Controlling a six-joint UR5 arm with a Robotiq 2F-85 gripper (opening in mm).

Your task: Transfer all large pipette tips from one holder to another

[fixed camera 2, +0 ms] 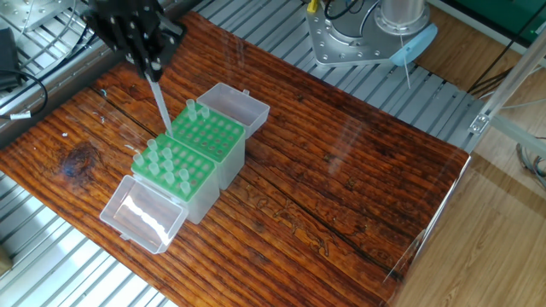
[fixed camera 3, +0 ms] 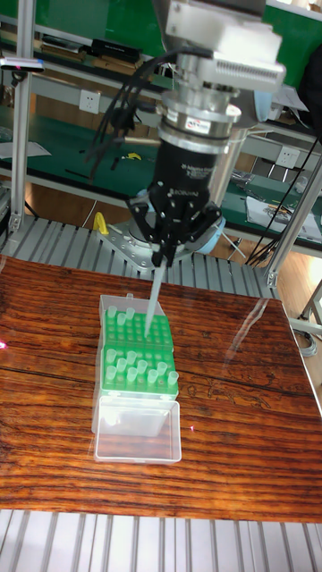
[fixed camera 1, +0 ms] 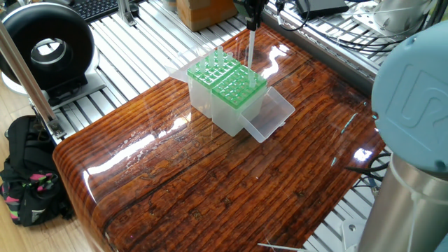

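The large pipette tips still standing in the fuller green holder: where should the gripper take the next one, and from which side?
Probably by the wide open collar, coming straight down from above. The large pipette tips stand upright in the green holder, only their top ends showing above its deck, close together, so a sideways approach looks blocked. The gripper already holds one tip by its top, point down.
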